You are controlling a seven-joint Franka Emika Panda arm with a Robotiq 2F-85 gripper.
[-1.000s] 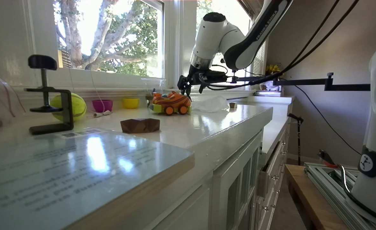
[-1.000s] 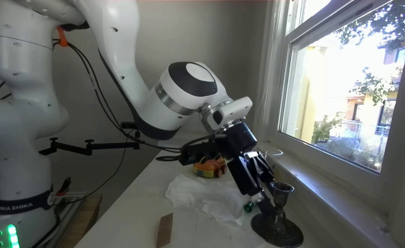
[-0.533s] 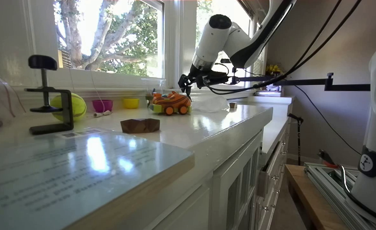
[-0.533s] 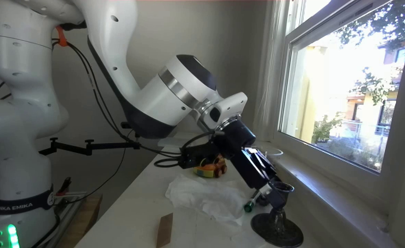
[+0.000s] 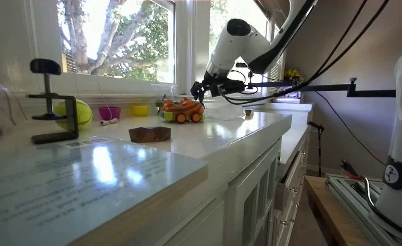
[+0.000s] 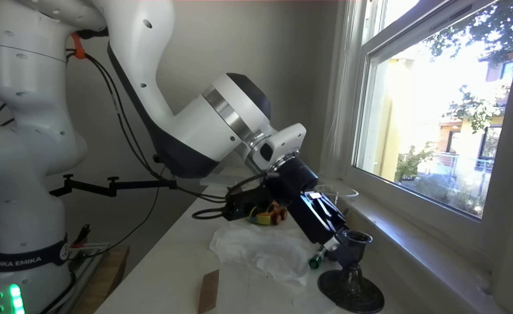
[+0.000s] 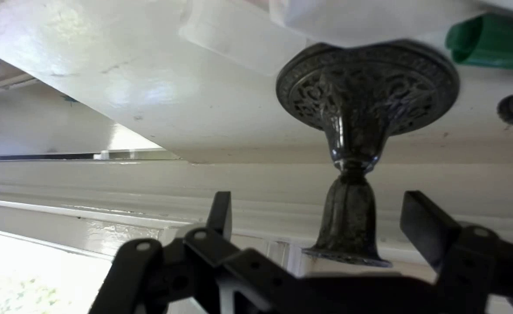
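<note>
Presently, the claw (image 7: 319, 209) is at the height of the cup of a dark metal candlestick (image 6: 359, 290). Its fingers (image 7: 429, 226) are set apart. The wrist view presents the candlestick inverted, the cup framed between the fingers with a visible gap on each side. In an exterior view, the near finger covers part of the cup; contact between them cannot be determined from that angle. The candlestick stands upright, its round openwork base resting on the worktop (image 6: 165, 279) below the claw.

Surrounding items are located as follows. A green-ended cylinder (image 6: 316, 261) lies below the claw, near the candlestick base, on the side toward the robot's own base. A crumpled white sheet (image 6: 261, 250) spreads near the claw on the same side. A flat brown strip (image 6: 208, 291) lies on that side also, well apart from the claw. An orange toy car (image 5: 184, 109), visible in both exterior views, sits past the sheet, well apart from the fingers. A window (image 6: 426, 131) is beyond the claw, opposite the robot's base
</note>
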